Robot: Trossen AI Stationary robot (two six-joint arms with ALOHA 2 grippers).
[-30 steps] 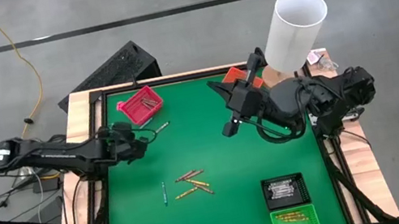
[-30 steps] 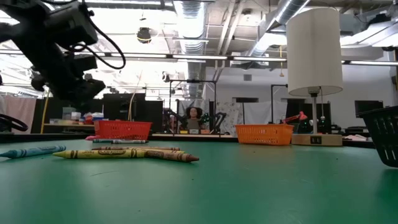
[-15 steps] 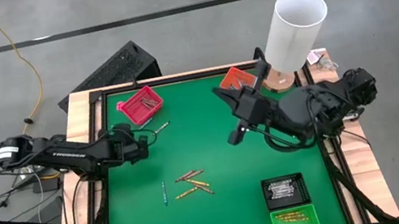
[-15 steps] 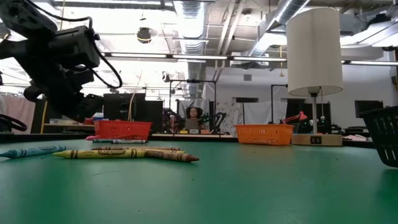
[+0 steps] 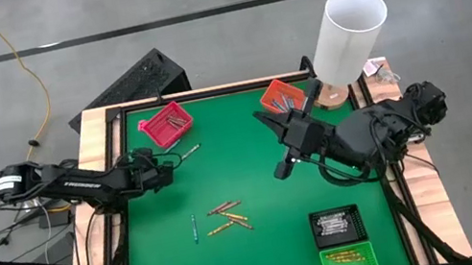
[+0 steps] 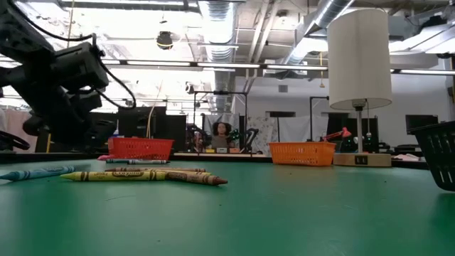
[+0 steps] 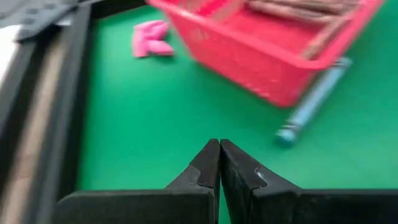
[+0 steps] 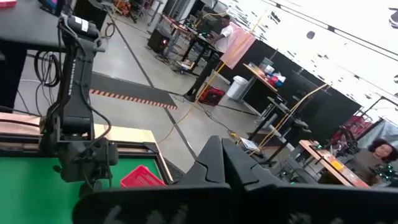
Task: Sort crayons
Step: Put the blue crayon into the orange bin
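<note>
Both claws closed and empty over the green tabletop (image 5: 265, 244).
High view: left claw (image 5: 151, 156) near the red basket (image 5: 164, 124); right claw (image 5: 282, 169) mid-table; loose crayons (image 5: 227, 218) lie between the arms. Low view: crayons (image 6: 135, 175) lie flat at front left. Left wrist view: fingertips (image 7: 219, 149) touch, before a blue crayon (image 7: 311, 104) beside the basket (image 7: 261, 56). Right wrist view: fingers (image 8: 217, 152) together, nothing held.
</note>
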